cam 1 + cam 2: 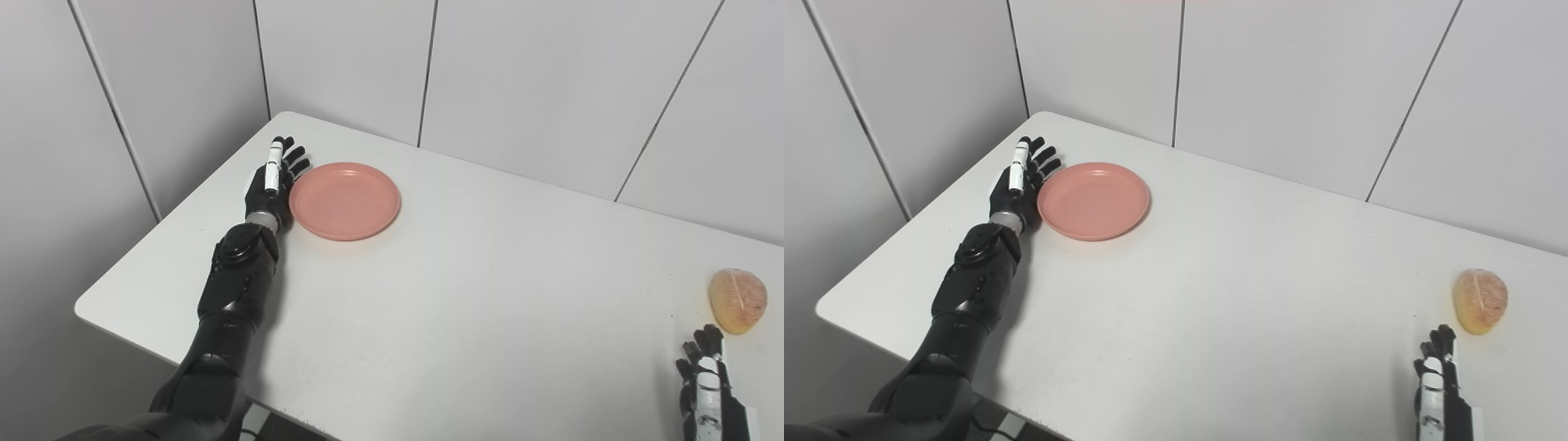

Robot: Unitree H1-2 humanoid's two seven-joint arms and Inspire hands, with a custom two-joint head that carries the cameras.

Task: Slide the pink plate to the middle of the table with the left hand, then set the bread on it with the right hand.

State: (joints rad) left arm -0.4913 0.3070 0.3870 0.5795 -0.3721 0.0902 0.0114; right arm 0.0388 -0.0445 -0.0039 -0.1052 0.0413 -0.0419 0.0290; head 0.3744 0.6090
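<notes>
The pink plate lies flat toward the table's far-left corner, at about ten o'clock from the middle of the white table, with nothing on it. The bread sits well apart at roughly four o'clock, near the right edge; bare tabletop lies between the two — nothing stands in the way. The left hand is at the plate's nine o'clock, palm side against its rim, fingers stretched out and apart, grasping nothing. The right hand rests at the bread's seven o'clock, just short of it, fingers extended toward it and holding nothing — only partly in view at the bottom edge.
</notes>
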